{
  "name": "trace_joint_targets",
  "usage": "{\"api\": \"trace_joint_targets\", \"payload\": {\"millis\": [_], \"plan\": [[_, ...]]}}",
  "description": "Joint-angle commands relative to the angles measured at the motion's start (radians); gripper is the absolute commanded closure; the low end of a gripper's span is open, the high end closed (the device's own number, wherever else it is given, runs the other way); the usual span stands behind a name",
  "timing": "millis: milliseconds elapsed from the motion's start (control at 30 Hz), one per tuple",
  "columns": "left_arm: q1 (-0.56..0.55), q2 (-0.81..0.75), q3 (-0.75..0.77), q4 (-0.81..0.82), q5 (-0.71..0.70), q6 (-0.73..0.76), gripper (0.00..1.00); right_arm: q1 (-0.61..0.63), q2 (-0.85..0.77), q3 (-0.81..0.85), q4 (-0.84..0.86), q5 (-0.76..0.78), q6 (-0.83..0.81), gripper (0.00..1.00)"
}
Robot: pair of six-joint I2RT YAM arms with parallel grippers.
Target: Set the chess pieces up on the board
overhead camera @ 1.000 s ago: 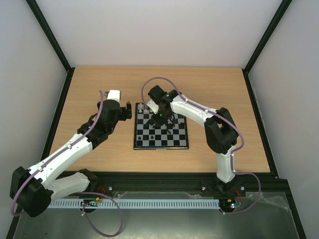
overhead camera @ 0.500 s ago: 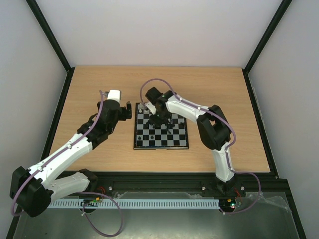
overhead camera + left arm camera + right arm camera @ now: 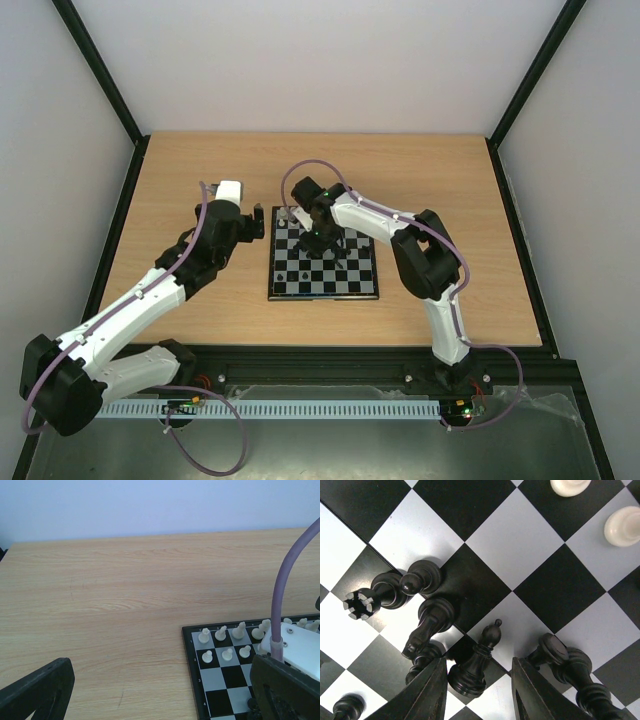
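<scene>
The right hand (image 3: 479, 677) hangs straight down over the board (image 3: 520, 535), its two dark fingers parted on either side of a black bishop (image 3: 481, 652). The bishop is tipped over, and a strip of board shows between it and the right finger, so the hand is loosely open around the piece and does not look to be gripping it. On the left side the finger sits so close to the base that I cannot tell whether they touch.

The bishop is in a crowd. A black rook (image 3: 362, 602), a black pawn (image 3: 420, 577) and a taller black piece (image 3: 427, 625) are packed together just beside it, several not centred on a square. That probably explains the vertical approach: it brings the fingers down into the gaps without sweeping the neighbours. The black side looks far from sorted.

The white pieces (image 3: 222, 640) stand in two tidy rows at the far edge of the board, which sits in the middle of the table (image 3: 200, 180).

The left hand (image 3: 160, 695) waits off the board's left corner, fingers spread wide and empty — likely parked clear of the other arm.
</scene>
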Motion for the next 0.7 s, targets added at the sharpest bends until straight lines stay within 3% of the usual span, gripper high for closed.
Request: {"api": "trace_joint_targets", "payload": {"millis": [0,667], "plan": [[0.0,0.003,-0.006,0.0,-0.008,0.005,0.01,-0.004,0.005,-0.002,-0.05,0.027,0.008,0.64],[0.0,0.017,-0.003,-0.002,0.0,0.006,0.01,-0.004,0.013,-0.044,-0.06,0.043,0.009,0.66]]}}
